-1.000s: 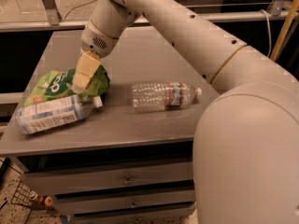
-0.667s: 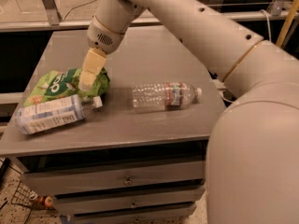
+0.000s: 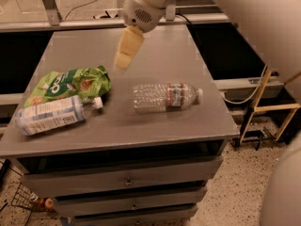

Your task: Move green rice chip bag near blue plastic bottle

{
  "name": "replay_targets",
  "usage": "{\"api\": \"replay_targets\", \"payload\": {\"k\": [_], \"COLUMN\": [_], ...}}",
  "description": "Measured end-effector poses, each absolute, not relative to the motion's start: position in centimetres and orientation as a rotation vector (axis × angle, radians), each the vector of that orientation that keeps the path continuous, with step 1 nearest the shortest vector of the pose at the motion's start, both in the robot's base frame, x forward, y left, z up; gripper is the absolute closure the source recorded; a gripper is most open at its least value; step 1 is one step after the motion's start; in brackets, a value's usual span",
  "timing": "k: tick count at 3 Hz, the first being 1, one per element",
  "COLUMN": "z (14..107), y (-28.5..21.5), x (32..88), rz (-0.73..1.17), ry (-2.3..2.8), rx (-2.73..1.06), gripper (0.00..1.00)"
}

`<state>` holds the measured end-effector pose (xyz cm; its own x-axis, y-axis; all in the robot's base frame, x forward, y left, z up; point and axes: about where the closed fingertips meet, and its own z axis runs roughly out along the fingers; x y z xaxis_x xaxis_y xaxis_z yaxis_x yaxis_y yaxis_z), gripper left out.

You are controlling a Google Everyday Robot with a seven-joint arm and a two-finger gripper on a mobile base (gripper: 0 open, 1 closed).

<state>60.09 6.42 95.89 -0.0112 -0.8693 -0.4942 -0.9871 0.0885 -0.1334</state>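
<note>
**Green rice chip bag (image 3: 70, 84) beside the blue plastic bottle (image 3: 49, 115), with the hand (image 3: 122, 62) raised clear of both.**

Far to the left of the hand and nearer the viewer, the blue plastic bottle lies on its side by the tabletop (image 3: 188, 55) edge. The crumpled bag rests just behind it, below and left of the hand. The two appear to touch, so the goal placement seems met. The hand hangs above the tabletop holding nothing, probably to avoid disturbing the bag; whether it is apart or together cannot be told. A clear bottle (image 3: 164, 97) lies below and right of the hand, well apart from the bag.
</note>
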Motion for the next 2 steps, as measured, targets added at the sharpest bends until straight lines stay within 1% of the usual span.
{"api": "replay_targets", "payload": {"k": [1,2], "z": [97.4,97.3], "y": [-0.1,-8.7], "x": [59.7,58.3], "rz": [0.352,0.352], "ry": [1.935,1.996], "rx": [-1.664,-1.431], "gripper": [0.0,0.0]}}
